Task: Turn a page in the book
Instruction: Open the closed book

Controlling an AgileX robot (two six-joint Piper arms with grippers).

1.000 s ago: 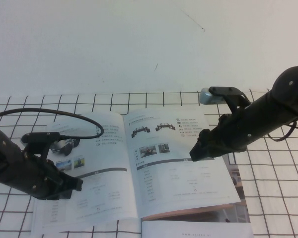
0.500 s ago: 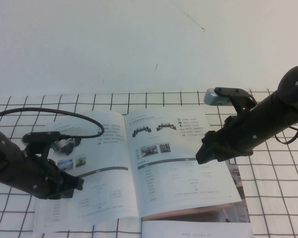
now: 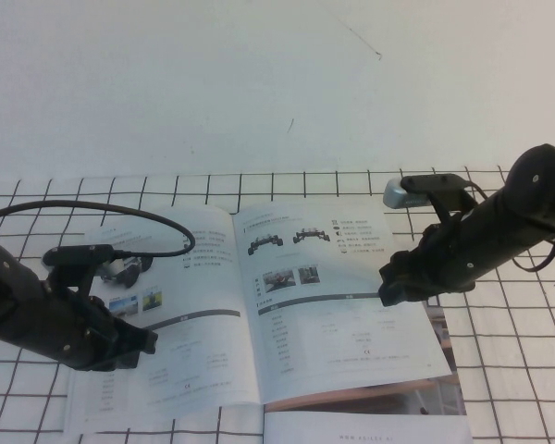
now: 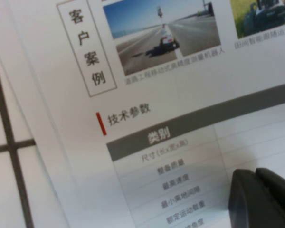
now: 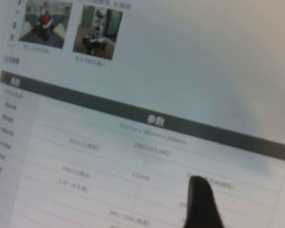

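Holding the right claw [image 3: 388, 285] low over the book [image 3: 213, 277], above the outer half of its right-hand leaf, close to the dark grey bar heading the table. Keeping that claw well apart. Not gripping any paper that can be made out from either view.

Resting the left claw [image 3: 141, 342] on the book's other leaf, toward its outer edge and just past the grey bar there. Keeping that claw drawn together, with only a thin seam between the two dark halves in the left wrist view, and clamping nothing. Pressing or merely touching the paper: cannot tell.

Lying open and face up on the gridded bench [image 3: 518, 370], with the spine running away from the robot. Lying flat on the right of the spine: the page [image 3: 305, 351], carrying two black wheeled chassis at its far end, two small photos nearer the robot, then the grey-barred table. Showing a road photo and a field photo with Chinese captions on the leaf across the spine.

Looping across the book's far left corner: a black cable [image 3: 120, 208]. Peeking out from under the book's near right corner: a second booklet [image 3: 444, 400] with wood tones.
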